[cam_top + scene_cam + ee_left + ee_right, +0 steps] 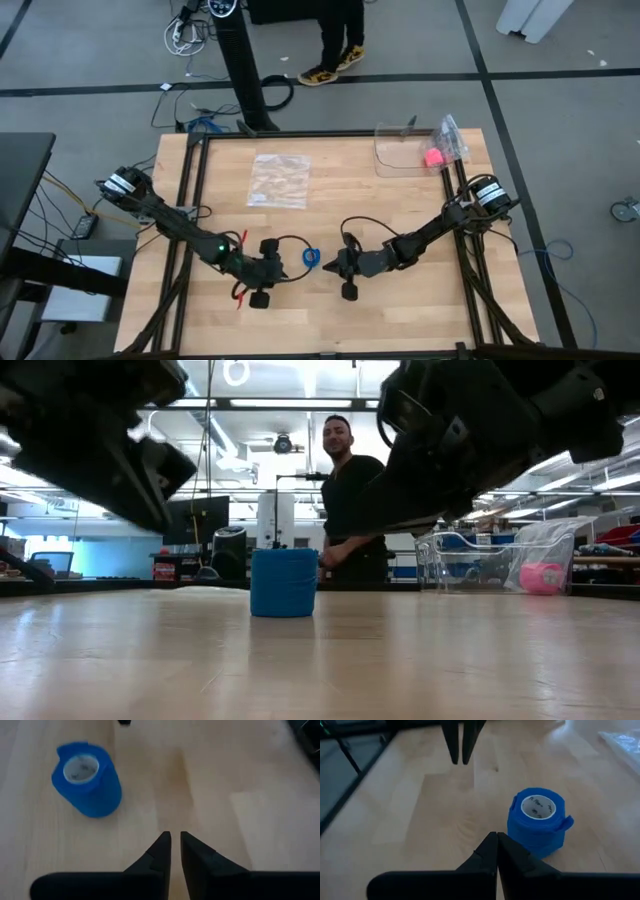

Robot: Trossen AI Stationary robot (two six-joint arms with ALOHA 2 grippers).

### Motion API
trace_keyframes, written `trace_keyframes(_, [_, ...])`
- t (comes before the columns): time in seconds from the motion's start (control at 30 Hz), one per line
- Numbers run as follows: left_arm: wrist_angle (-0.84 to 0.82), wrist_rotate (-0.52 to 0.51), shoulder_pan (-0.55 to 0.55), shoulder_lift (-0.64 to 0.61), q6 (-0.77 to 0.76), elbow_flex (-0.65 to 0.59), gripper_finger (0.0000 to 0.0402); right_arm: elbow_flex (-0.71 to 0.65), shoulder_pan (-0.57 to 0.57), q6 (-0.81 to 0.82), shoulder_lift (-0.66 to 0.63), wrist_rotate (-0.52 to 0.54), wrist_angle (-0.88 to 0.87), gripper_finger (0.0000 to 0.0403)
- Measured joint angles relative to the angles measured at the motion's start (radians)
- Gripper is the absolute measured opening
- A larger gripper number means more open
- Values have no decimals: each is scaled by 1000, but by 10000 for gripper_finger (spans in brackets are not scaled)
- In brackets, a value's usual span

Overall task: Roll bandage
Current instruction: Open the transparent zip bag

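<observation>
The bright blue bandage (311, 257) is a small coil with a white hollow core. It stands on its end on the wooden table, between my two grippers. It also shows in the low view (284, 582), the left wrist view (87, 780) and the right wrist view (538, 821). My left gripper (287, 266) is just left of the coil, nearly shut and empty; its fingertips (175, 842) point past it. My right gripper (333, 267) is just right of the coil, shut and empty (497, 841). Neither touches the bandage.
A clear plastic bag (279, 180) lies flat at the far middle of the table. A clear container (405, 150) and a bag with a pink ball (433, 156) sit at the far right. A person (350, 500) stands beyond the far edge.
</observation>
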Motion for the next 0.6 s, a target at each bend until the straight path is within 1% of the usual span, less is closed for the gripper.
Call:
trace_keyframes(0.13, [19,-8,10,59,23,0,33,36,0,-9,0,29,-94,7])
trace_keyframes(0.4, [188,-12,29,181,24,1,9,38,0,32,0,38,-140,7])
trace_keyframes(0.6, [233,-17,56,234,24,0,7,38,-2,41,0,48,-138,7])
